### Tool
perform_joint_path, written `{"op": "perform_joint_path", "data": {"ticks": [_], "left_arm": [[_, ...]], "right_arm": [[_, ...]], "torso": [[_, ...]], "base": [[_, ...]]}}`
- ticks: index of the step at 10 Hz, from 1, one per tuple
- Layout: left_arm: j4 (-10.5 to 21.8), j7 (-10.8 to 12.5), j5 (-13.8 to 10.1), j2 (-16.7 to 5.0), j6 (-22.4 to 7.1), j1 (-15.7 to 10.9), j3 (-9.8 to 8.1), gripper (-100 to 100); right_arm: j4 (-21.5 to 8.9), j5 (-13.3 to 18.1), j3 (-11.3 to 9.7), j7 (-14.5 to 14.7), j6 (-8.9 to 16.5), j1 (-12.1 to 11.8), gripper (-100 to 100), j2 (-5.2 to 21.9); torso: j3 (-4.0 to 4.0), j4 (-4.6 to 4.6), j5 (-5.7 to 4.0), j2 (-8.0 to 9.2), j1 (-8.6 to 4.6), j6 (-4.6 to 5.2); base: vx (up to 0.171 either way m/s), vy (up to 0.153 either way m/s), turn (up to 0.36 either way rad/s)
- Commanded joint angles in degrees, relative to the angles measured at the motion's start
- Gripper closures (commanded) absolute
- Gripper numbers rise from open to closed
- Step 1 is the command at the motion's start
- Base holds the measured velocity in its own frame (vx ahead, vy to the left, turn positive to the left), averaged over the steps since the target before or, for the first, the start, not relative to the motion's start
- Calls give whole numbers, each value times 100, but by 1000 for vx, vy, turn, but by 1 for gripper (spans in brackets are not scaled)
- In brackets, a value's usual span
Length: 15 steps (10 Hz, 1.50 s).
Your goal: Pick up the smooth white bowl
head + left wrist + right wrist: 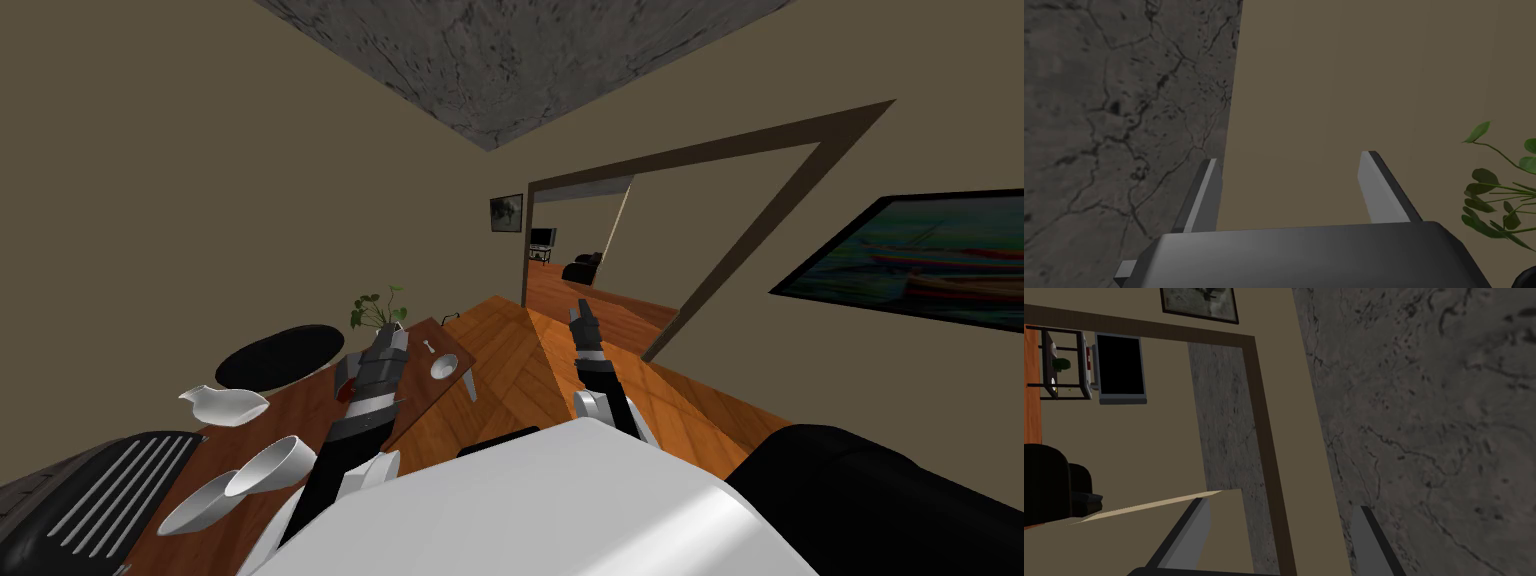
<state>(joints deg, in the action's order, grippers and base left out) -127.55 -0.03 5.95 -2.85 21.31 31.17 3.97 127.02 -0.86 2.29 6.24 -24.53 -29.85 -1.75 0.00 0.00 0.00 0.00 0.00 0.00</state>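
Two left gripper [1290,156] blades stand spread on nothing, aimed up at wall [1324,75] beside plant [1499,200]; right gripper [1281,504] spread too, idle over floor [560,370]. We judge reach not yet begun: we should tip left wrist down, drop over rim, pinch one wall squarely. Small white bowl [444,367], likeliest target, sits on dark reddish-brown wooden top [420,410] near left gripper. Deeper bowl [270,465] lies tipped by left forearm [350,435], shallow bowl [195,505] just beside. All look empty.

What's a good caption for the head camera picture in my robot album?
Open left hand held over a wooden table with white bowls and a plant.
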Motion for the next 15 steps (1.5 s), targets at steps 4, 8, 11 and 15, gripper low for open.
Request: {"op": "perform_joint_path", "data": {"ticks": [4,8,11,15], "left_arm": [[512,72,-63,-376,-98,-183,-100,-100],[1015,152,-128,-543,-178,-356,-195,-100],[1549,254,-210,-688,-267,-551,-303,-100],[2045,329,-271,-779,-339,-692,-381,-100]], "right_arm": [[0,0,-1,0,0,0,0,-1],[0,0,-1,0,0,0,0,-1],[0,0,-1,0,0,0,0,-1],[0,0,-1,0,0,0,0,-1]], "torso": [[-4,-1,-6,-6,-31,0],[-2,-1,-10,-3,-45,0],[-5,-2,-8,-8,-37,0],[-1,0,-9,-2,-41,0]], "base": [[10,-68,22],[5,-102,27],[11,-100,35],[-3,-95,26]]}}
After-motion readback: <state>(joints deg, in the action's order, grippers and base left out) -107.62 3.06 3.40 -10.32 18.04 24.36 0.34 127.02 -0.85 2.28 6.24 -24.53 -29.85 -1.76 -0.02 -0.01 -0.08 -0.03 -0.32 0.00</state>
